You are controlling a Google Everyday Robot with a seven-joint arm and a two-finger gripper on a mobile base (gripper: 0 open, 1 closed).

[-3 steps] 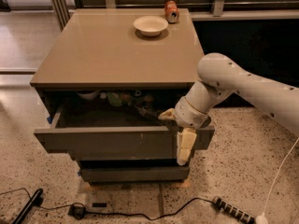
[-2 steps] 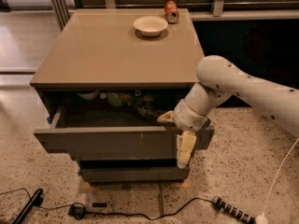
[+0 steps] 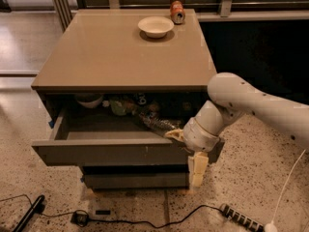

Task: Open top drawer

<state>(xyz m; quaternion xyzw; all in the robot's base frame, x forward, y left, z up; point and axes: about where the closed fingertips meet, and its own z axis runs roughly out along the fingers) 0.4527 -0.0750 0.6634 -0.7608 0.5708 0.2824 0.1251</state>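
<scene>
The top drawer point(image 3: 120, 152) is seen standing well out from the table point(image 3: 120, 57), its dark grey front hanging clear of the body and its inside laid open to view from above. The pincer point(image 3: 189, 151) is found at the right end of that front, set against its upper edge, with a pale yellow part hanging down over the face of the drawer. The pincer is wide open, not clamped on the panel. The white arm point(image 3: 251, 105) is seen reaching in from the right, bent down towards the drawer's corner. Inside the drawer a clear plastic bottle point(image 3: 157, 123) is seen lying on its side near the pincer, with a jumble of other items at the back, too dim to be named. On the table a pale bowl point(image 3: 155, 26) is seen near the far edge, and an orange can point(image 3: 177, 11) is seen just behind it to the right, the two close but apart. Below the open drawer a narrower grey drawer front point(image 3: 135, 180) is seen shut. On the speckled floor a power strip point(image 3: 241, 219) is laid out at the lower right, with a dark cable point(image 3: 145, 222) trailed across in front of the table.
</scene>
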